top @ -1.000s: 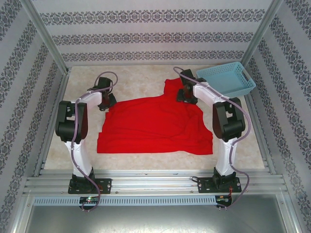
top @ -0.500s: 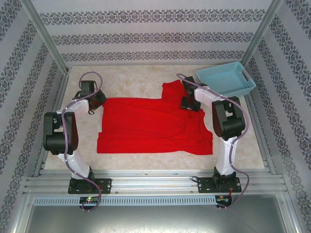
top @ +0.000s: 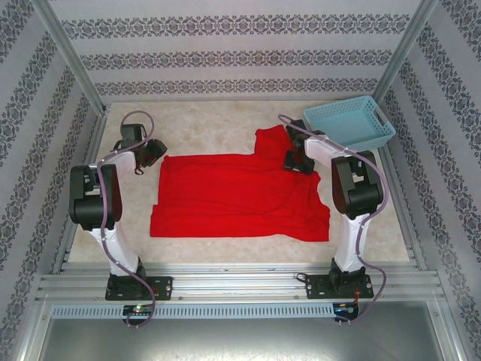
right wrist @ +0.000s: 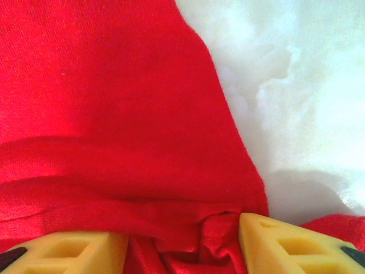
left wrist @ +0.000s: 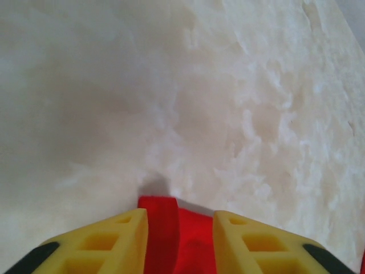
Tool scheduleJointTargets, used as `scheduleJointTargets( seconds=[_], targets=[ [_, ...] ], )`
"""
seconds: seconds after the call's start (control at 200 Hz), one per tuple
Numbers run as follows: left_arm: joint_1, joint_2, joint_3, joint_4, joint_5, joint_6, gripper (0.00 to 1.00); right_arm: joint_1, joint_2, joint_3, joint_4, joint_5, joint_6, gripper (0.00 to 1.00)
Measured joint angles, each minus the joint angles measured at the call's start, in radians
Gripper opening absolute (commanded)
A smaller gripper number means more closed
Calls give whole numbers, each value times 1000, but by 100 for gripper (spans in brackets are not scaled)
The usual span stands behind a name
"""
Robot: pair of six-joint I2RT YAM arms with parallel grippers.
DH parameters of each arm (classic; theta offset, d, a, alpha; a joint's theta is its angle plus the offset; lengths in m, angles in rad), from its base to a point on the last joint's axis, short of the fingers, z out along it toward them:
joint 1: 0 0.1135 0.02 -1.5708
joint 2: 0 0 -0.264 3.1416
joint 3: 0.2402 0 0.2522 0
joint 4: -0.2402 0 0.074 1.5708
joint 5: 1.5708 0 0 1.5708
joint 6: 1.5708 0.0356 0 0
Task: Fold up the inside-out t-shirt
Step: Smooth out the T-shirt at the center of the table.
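The inside-out t-shirt [top: 233,195], a plain bright red piece of soft fabric, lies spread out on the pale, marbled tabletop [top: 210,124], roughly in the middle between the two arms. From where I stand its near hem runs fairly straight from left to right. Its far edge is level on the left and rises on the right into a raised flap that reaches toward the far side. Soft creases run across the right half, and the near right corner sags outward a little.

The left hand [top: 155,150] hovers a little above the far left corner of the shirt. Up close, its yellow fingers [left wrist: 114,242] stand apart, with the very tip of that red corner lying flat on the tabletop in the gap between them, not pinched.

The right hand [top: 294,162] is down on the far right part of the shirt, just near of the raised flap. Its yellow fingers [right wrist: 296,245] are also spread wide, one on each side of a bunched ridge of red cloth that wrinkles up between them. The cloth crowds against the inner edge of one finger, but the fingers are not pressed together on it.

A light blue plastic basket with a lattice wall [top: 364,138] stands at the far right corner of the tabletop, just beyond the right arm and apart from the shirt.
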State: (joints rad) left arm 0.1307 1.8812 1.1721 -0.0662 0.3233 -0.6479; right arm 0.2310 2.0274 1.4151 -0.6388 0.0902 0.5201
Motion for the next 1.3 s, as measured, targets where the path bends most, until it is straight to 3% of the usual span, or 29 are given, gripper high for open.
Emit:
scheduleJointTargets(
  seconds=[0.375,0.61,0.794,1.014,1.299],
  targets=[
    [-72,175,252,-272,-123,118,42,0,0,0,1,0,0,54],
    [-98,233,336,-365,-177,155,20,0,0,-5,7,0,0,52],
    [-98,236,338,-391,-193,156,10,0,-2,-11,14,1,0,52],
    [-94,227,323,-383,-189,158,5,0,-2,-12,15,6,0,52],
    [-4,71,143,-236,-70,79,3,-5,-24,-51,31,34,5,49]
  ],
)
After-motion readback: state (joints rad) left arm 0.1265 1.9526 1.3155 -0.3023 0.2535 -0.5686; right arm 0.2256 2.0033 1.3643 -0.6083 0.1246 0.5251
